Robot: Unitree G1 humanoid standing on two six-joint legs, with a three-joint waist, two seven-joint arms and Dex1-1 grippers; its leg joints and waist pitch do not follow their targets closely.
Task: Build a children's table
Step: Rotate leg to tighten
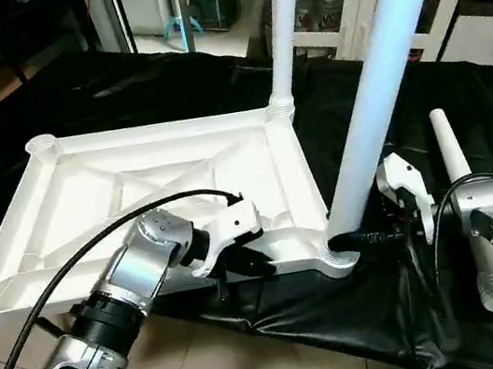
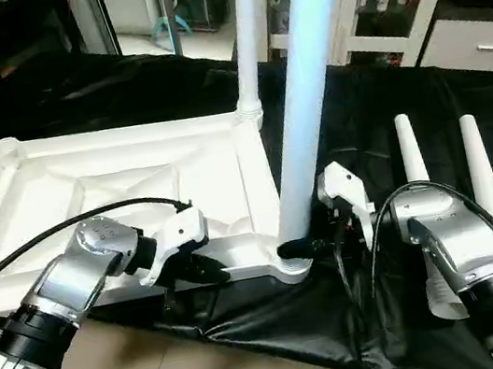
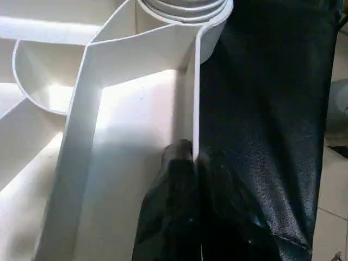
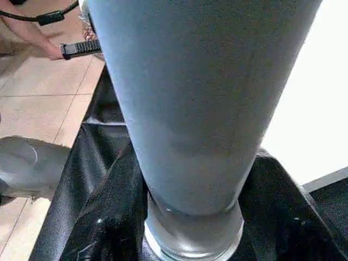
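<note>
Head views: white tabletop [image 1: 86, 188] lies underside up on a black cloth [image 1: 380, 304], X-ribs showing. Two legs stand upright in sockets: far leg [image 1: 282, 27] at the far right corner, near leg [image 1: 374, 97] at the near right corner. Two spare legs [image 1: 457, 168] lie on the cloth, right of the tabletop. Left gripper [image 1: 241, 263] sits at the tabletop's near edge. Right gripper [image 1: 346, 243] is at the near leg's base, black fingers reaching round it.

Left wrist view: left gripper's fingers [image 3: 176, 179] pinched shut on the tabletop's thin rim wall [image 3: 194, 98], one either side, cloth beside it.

Right wrist view: the near leg's base [image 4: 196, 228] looms close, seated in its socket; fingers straddle it, though contact is hard to judge, so grip uncertain.
</note>
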